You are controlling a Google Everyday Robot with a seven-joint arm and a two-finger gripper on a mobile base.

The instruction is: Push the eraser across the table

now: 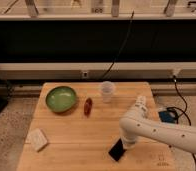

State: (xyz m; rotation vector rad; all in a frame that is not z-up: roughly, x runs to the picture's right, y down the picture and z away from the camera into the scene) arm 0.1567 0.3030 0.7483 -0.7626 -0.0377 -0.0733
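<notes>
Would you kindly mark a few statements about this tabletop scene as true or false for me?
1. The tool is low at the eraser, near the table's front edge. True.
2. The green bowl sits on the image-right half. False: it is on the image-left half, toward the back.
3. The pale block lies near the front image-left corner. True.
4. The clear cup stands inside the bowl. False: it stands apart on the table, image-right of the red object.
</notes>
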